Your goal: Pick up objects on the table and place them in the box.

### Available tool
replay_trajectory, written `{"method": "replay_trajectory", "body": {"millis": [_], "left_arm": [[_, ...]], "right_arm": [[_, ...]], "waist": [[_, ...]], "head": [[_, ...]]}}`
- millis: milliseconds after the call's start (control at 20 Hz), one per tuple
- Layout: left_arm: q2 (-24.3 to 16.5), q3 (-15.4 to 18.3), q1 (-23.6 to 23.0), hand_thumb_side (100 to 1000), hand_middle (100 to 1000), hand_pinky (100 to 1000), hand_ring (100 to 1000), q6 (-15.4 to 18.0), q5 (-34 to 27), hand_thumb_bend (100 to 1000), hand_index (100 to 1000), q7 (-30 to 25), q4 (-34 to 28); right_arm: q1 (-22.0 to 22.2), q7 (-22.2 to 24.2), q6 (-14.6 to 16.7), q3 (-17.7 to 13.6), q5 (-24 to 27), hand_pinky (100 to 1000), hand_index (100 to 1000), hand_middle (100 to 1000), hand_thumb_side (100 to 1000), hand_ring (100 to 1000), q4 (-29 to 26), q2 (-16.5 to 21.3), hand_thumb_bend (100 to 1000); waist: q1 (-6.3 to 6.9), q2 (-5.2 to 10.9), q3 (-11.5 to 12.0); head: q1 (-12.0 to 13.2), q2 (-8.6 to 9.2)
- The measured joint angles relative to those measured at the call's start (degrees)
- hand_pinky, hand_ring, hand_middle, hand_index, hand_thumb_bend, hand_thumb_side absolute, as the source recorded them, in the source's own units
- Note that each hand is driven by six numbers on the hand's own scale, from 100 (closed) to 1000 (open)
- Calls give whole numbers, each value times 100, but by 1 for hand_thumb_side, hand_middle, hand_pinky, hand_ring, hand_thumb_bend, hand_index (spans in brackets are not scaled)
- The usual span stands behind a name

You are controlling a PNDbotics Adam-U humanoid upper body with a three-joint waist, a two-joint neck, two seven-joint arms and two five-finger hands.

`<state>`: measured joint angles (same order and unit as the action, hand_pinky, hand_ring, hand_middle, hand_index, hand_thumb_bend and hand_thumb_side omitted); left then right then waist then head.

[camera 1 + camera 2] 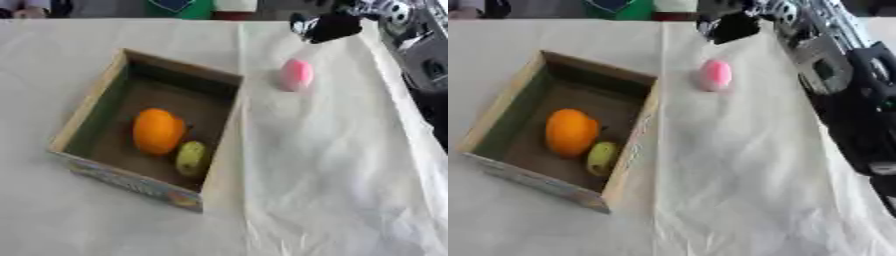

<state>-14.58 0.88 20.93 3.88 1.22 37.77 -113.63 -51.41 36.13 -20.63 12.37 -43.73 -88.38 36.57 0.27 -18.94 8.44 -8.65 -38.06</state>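
Just right of the box (92,107), a pink egg-shaped thing (297,74) lies alone on the tabletop (350,175), which is covered in a pale, creased cloth. It is smooth and rounded, a little taller than wide, brighter pink on one side and paler on the other, and it stands clear of the box's far right corner without touching it. The box is open-topped, with light wooden walls and a dark floor, and a colourful printed strip runs along its near outer side. Inside it an orange (158,131) sits near the middle, and a smaller yellow-green fruit (192,158) lies just beside it on the near right, the two touching or nearly so. The right arm comes in from the upper right, and its black hand (732,25) hangs above the far edge of the tabletop, beyond the pink thing and apart from it; whether its fingers are spread or curled cannot be told. No left hand shows.
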Motion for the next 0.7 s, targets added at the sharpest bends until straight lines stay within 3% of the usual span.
{"method": "replay_trajectory", "body": {"millis": [700], "left_arm": [[49,-2,-8,997,608,467,619,-25,28,100,744,-9,0]], "right_arm": [[154,-42,47,4,-56,751,949,798,558,832,760,-1,100]], "waist": [[3,-91,41]], "head": [[-26,164]]}}
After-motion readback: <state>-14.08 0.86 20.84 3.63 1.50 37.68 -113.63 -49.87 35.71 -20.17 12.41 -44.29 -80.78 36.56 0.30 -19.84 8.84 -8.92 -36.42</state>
